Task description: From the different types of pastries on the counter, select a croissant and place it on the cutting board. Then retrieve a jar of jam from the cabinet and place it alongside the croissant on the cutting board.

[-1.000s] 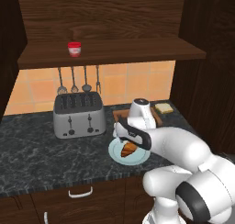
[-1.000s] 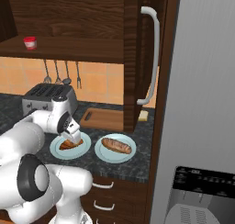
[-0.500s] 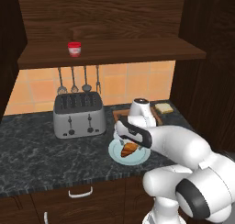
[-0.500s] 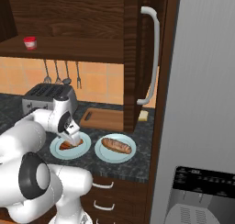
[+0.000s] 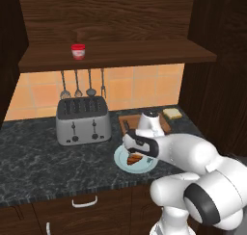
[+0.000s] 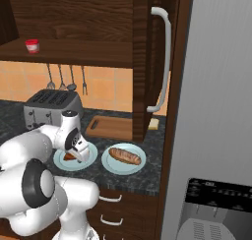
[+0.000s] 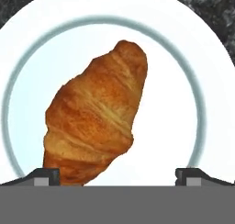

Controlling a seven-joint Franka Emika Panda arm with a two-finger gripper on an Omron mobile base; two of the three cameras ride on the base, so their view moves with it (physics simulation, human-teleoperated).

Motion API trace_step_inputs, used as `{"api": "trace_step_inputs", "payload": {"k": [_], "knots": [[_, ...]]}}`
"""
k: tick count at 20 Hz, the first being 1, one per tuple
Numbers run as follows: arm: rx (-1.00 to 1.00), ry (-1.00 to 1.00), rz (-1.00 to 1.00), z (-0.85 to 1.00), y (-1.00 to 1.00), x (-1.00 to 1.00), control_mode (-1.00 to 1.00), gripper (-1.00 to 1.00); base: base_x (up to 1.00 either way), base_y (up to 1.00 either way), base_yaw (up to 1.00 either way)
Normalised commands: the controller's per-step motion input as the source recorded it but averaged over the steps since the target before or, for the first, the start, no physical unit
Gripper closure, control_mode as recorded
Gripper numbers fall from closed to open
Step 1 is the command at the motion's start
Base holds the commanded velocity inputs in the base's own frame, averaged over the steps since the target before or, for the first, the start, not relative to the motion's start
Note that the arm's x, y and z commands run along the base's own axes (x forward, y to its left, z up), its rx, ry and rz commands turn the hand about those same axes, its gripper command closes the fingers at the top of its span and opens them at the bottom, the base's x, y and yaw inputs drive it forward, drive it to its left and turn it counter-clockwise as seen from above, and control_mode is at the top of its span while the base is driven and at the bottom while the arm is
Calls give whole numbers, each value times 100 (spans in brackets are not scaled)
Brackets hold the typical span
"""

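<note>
The claw (image 7: 117,175) hangs directly over the croissant (image 7: 96,120) with its two tips spread wide, one at each lower corner of the hand view, and nothing pinched between them. The lower end of the croissant lies between the tips, nearer the left one in that view; whether that tip touches the pastry cannot be told. The croissant rests on a round light-blue plate (image 7: 202,81) with a darker ring inside its rim, and lies slanted across it.

In the left base view the claw (image 5: 136,151) sits low over that plate (image 5: 121,159) at the front of the worktop (image 5: 34,162), with a bit of the croissant (image 5: 133,160) showing under the hand. Just behind the plate lies the cutting board (image 5: 126,122), partly hidden by the arm. A pale bread slice (image 5: 172,113) lies beyond the board, near the back corner.

In the right base view a second blue plate (image 6: 141,170) stands just beside the first (image 6: 59,161) and carries the baguette-like loaf (image 6: 125,156).

To the left of the plates stands a silver four-slot toaster (image 5: 81,119), with kitchen utensils (image 5: 82,84) hanging on the tiled wall above it. The jar of jam (image 5: 77,51) stands on the open shelf of the cabinet (image 5: 120,53), well above the worktop. Its whitish band carries no writing that can be read.
</note>
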Motion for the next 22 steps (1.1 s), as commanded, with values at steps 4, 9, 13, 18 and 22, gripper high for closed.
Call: {"api": "trace_step_inputs", "payload": {"k": [4, 9, 13, 18, 22], "knots": [[0, 0, 0, 0, 3, 27, -100, -100, 0, 0, 0], [0, -4, 0, 4, 8, 0, -100, -100, 0, 0, 0], [0, -2, 0, -14, 2, 0, -100, -100, 0, 0, 0], [0, -2, 0, -49, 0, 4, -100, -100, 0, 0, 0], [0, -6, 0, -39, 0, 8, -100, -100, 0, 0, 0]]}}
